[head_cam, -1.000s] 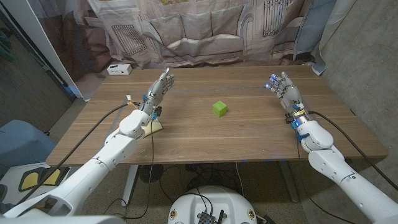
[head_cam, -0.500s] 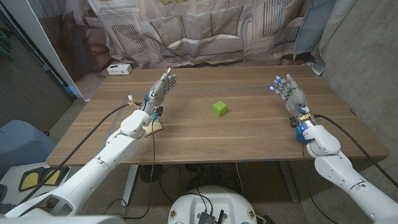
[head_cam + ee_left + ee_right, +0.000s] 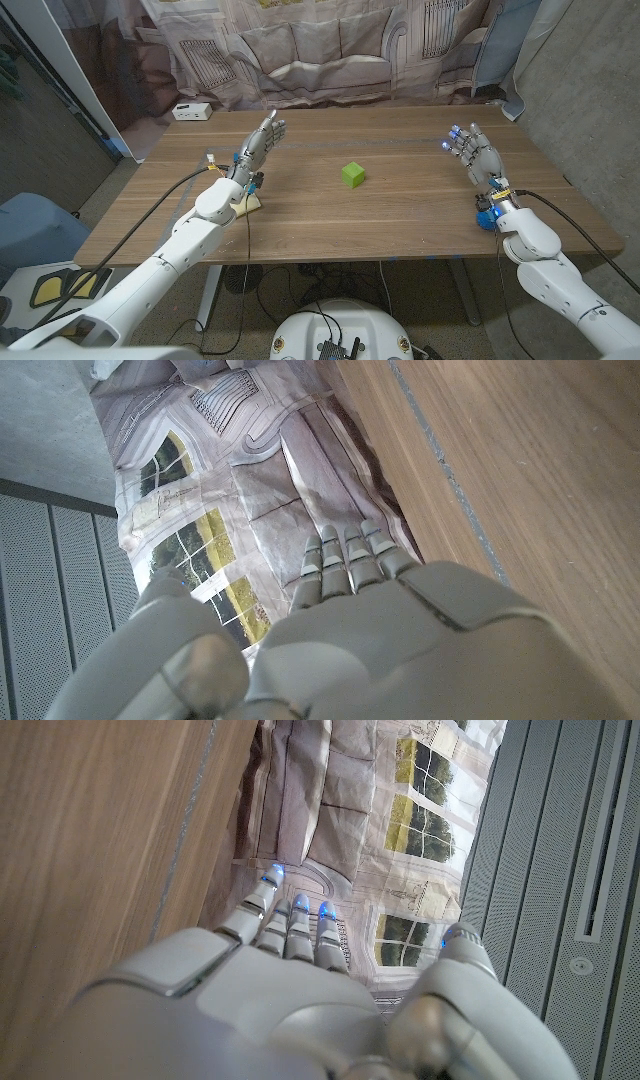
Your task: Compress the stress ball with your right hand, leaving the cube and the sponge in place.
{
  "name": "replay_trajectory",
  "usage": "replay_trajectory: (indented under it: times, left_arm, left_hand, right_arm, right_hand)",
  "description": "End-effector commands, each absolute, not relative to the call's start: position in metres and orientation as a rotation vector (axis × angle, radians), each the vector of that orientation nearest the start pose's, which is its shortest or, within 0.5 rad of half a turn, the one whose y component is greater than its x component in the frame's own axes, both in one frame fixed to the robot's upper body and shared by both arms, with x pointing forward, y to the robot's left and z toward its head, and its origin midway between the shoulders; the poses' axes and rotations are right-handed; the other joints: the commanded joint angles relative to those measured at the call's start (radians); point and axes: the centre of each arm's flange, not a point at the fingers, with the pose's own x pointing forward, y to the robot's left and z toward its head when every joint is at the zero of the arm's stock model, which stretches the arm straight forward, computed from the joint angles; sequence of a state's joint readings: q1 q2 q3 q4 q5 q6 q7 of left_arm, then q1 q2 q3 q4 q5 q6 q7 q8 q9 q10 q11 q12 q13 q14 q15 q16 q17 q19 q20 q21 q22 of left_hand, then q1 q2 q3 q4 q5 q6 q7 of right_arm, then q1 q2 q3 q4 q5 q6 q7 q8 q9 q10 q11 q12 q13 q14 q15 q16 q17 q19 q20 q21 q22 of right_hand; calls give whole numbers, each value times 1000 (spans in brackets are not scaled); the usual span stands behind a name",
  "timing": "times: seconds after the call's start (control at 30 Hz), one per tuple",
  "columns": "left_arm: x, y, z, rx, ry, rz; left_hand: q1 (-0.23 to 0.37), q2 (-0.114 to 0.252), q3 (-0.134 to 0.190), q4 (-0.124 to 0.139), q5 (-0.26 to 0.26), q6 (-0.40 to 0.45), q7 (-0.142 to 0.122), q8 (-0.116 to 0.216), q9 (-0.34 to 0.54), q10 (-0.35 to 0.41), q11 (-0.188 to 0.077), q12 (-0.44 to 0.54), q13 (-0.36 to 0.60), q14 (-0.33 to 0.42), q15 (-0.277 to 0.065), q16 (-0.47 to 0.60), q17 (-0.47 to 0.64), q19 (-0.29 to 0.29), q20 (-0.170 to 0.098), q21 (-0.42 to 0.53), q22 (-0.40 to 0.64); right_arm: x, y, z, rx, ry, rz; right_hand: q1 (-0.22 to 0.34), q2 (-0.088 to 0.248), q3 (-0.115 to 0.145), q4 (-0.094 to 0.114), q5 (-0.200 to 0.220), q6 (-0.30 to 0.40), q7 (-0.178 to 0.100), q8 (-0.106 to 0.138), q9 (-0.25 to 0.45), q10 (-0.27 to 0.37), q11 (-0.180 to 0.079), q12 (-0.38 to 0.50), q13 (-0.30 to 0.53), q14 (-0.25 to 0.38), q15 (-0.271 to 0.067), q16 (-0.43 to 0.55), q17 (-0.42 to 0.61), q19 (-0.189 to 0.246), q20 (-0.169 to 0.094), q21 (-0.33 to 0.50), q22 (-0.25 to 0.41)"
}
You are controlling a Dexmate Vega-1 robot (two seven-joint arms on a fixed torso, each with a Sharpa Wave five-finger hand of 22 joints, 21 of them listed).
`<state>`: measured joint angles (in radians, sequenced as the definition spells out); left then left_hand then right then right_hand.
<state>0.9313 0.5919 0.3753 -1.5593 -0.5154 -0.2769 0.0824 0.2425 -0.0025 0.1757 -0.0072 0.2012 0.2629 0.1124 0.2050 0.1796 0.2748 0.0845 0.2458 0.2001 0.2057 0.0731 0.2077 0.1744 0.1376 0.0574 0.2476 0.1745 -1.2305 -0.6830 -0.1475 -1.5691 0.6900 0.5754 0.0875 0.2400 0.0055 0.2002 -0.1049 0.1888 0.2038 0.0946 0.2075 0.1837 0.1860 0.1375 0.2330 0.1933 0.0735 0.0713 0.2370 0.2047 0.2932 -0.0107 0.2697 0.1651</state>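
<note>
Your right hand (image 3: 478, 152) stands raised at the right side of the worktop (image 3: 400, 215), fingers spread and nothing in them. It touches no object. The compression is, on this evidence, not yet begun.

The blue stress ball is on the worktop beside your right wrist, partly hidden by it.

The green cube (image 3: 352, 175) sits near the middle of the worktop, well apart from both hands and undisturbed. A pale yellowish item (image 3: 247, 204) lies just beside your left forearm, partly covered by it; it is likely the sponge, though too little shows to be certain. Your left hand (image 3: 260, 143) is likewise raised, fingers apart, empty.

Differences between views: the head view alone gives the layout, namely the cube, the stress ball, the probable sponge, a small white box (image 3: 191, 111) at the far left corner, and both arms. The right wrist view adds only the back of the right hand (image 3: 270, 990) with blue-lit fingertips (image 3: 275, 876) extended along the wood grain toward the printed backdrop, confirming nothing lies within its grasp. The left wrist view confirms the same of the left hand (image 3: 350, 640).
</note>
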Motion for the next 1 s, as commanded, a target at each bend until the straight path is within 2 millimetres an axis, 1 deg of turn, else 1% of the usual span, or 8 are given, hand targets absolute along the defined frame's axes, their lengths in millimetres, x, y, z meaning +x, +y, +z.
replay_trajectory:
  times: [0.03, 0.17, 0.4, 0.8, 1.0]
  left_arm:
    - [599, 258, -1, 125, -706, -218]
    - [596, 257, 0, 132, -708, -215]
    - [595, 251, 1, 147, -703, -229]
    - [590, 245, -2, 156, -701, -236]
    - [585, 245, -2, 153, -709, -224]
  left_hand:
    - [7, 1, 4, -4, -5, 20, -4, 5, 1, 20, 4, 7, -1, 17, 1, 4, 6, 13, 8, -1, 4]
    - [7, 2, 3, -5, -5, 30, -2, 6, 1, 25, 3, 8, -1, 26, 1, 5, 6, 20, 8, -1, 3]
    - [7, 3, 3, -6, -5, 41, 0, 7, 2, 37, 0, 10, -1, 36, -1, 5, 6, 29, 10, -2, 3]
    - [7, 4, 2, -8, -5, 47, 0, 6, 2, 41, 1, 9, -1, 41, -1, 3, 6, 32, 11, -5, 3]
    - [7, 4, 2, -8, -5, 49, 0, 5, 2, 44, 0, 8, -1, 44, 0, 2, 6, 34, 11, -7, 3]
  right_arm:
    - [519, -379, -68, -29, -820, 177]
    - [512, -384, -72, -26, -827, 158]
    - [506, -388, -78, -5, -835, 143]
    - [490, -400, -87, -33, -826, 126]
    - [483, -403, -91, -36, -833, 117]
  right_hand:
    - [11, 3, 1, -5, -3, 13, 0, 4, 5, 8, 2, 2, 1, 9, -3, 3, 2, 13, 0, -3, 6]
    - [11, 3, 1, -5, -3, 18, 1, 5, 5, 10, 3, 2, 2, 12, -1, 4, 2, 15, 2, -4, 6]
    - [10, 5, -1, -5, -3, 32, 2, 8, 5, 30, 4, 7, 2, 25, 0, 7, 4, 19, 4, -8, 6]
    - [11, 7, -1, -7, -3, 34, 0, 6, 5, 35, 5, 5, 2, 30, -1, 7, 4, 25, 5, -11, 6]
    - [12, 8, -1, -7, -3, 36, 1, 6, 6, 42, 5, 6, 2, 37, -1, 8, 4, 30, 6, -12, 6]
